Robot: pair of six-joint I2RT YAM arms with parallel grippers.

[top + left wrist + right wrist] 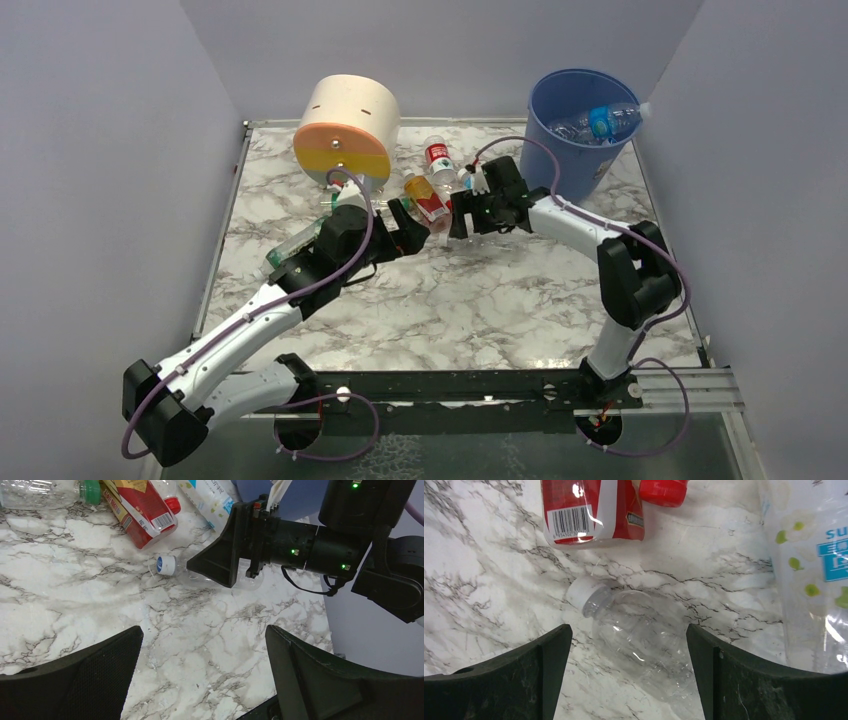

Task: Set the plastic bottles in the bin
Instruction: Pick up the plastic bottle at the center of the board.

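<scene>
Clear, crinkled plastic bottle (639,640), white-capped, lies on the veined marble counter (484,580) between the wide-open right fingers (514,680), ungripped; left fingers (85,680) spread, empty.

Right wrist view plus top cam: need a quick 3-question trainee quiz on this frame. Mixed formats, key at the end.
1. True or false: the right hand is shut on the clear bottle.
2. The labelled bottle in the bin has a label of which colour? A) blue B) red C) green
3. What colour is the cap of the clear bottle lying between the right hand's fingers?
Key: 1 false, the hand is open, one finger on either side of the bottle. 2 A. 3 white.
</scene>
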